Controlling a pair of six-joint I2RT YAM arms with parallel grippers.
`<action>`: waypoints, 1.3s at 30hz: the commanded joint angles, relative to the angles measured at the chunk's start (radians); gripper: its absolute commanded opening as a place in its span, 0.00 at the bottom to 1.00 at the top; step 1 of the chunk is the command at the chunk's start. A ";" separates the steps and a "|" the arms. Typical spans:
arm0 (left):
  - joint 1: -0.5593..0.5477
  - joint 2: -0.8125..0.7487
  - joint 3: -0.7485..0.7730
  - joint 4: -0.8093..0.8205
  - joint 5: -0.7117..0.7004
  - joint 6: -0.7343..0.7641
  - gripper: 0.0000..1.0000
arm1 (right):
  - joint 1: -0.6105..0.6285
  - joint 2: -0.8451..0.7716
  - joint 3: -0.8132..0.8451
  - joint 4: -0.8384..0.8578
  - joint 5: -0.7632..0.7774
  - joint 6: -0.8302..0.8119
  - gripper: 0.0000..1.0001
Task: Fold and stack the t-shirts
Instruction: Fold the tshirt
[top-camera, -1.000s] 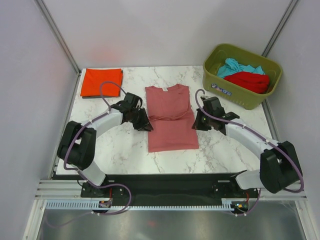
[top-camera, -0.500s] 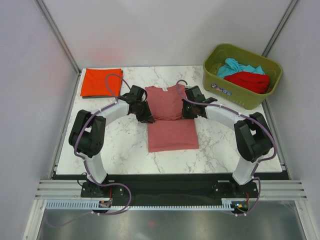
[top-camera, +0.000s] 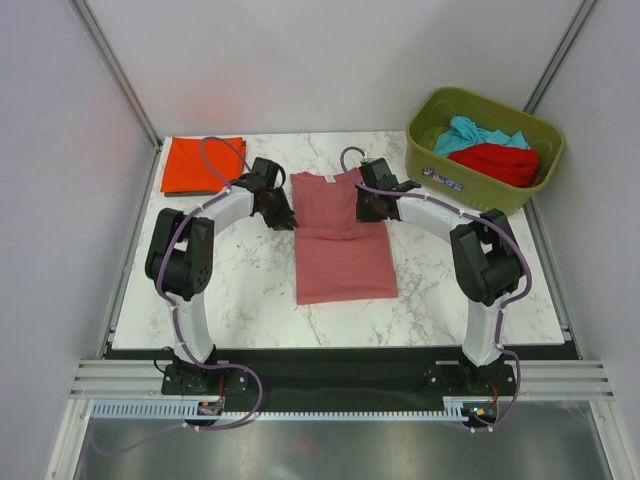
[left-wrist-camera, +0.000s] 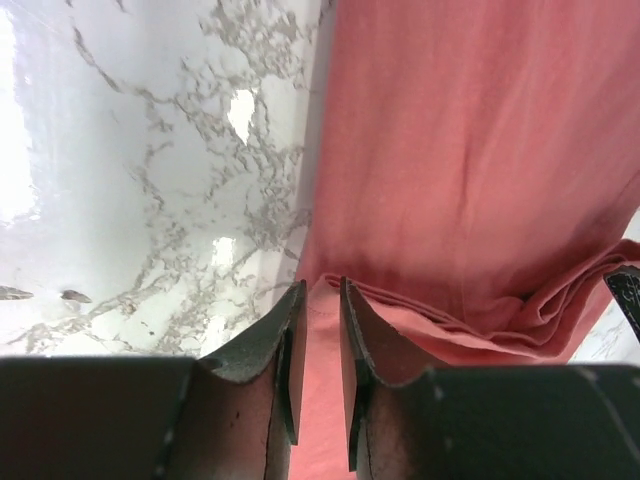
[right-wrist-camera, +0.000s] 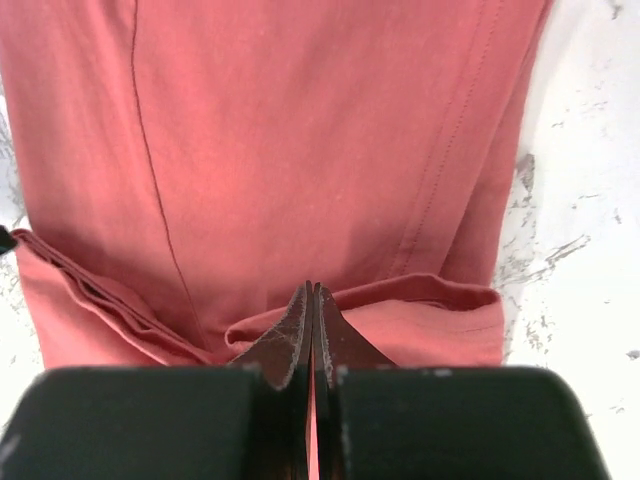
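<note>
- The white marble table (top-camera: 250, 290) fills the middle of the top view, between pale walls.
- The left arm (top-camera: 185, 255) rises from the lower left and bends toward upper centre. The right arm (top-camera: 480, 260) mirrors it from the lower right. Both wrists meet the same garment, one on each side.
- The dusty pink t-shirt (top-camera: 343, 255) lies at the centre of the table with its collar toward the top of the frame. It is flat and narrow, with both long sides turned in. A fold line crosses it about a third of the way down, level with the two grippers.
- The olive-green bin (top-camera: 462, 186) stands in the upper right, partly over the table's far right corner.
- The orange-red t-shirt (top-camera: 200, 165) lies folded into a flat square in the upper left corner of the table, well apart from the pink one.
- The red t-shirt (top-camera: 497, 160) lies crumpled in the bin, toward its near side.
- The teal t-shirt (top-camera: 465, 132) is bunched behind the red one, touching it.
- The left gripper (top-camera: 287, 218) sits at the pink shirt's left edge. In its wrist view (left-wrist-camera: 320, 290) the jaws stand narrow, with the folded pink edge (left-wrist-camera: 470, 150) beneath them.
- The right gripper (top-camera: 363, 210) sits inward of the shirt's right edge. In its wrist view (right-wrist-camera: 312, 290) the fingers press tight together on a thin sliver of the pink cloth (right-wrist-camera: 300, 130), where a fold bunches up at the tips.
</note>
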 joint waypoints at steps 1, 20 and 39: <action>0.006 -0.025 0.040 0.002 -0.042 -0.002 0.27 | -0.003 -0.030 0.030 -0.017 0.047 -0.017 0.00; 0.000 -0.098 -0.102 0.004 0.007 0.085 0.49 | -0.150 -0.136 -0.095 -0.062 -0.180 -0.261 0.37; -0.008 0.040 0.020 0.013 0.063 0.163 0.48 | -0.259 0.043 -0.021 -0.036 -0.438 -0.411 0.42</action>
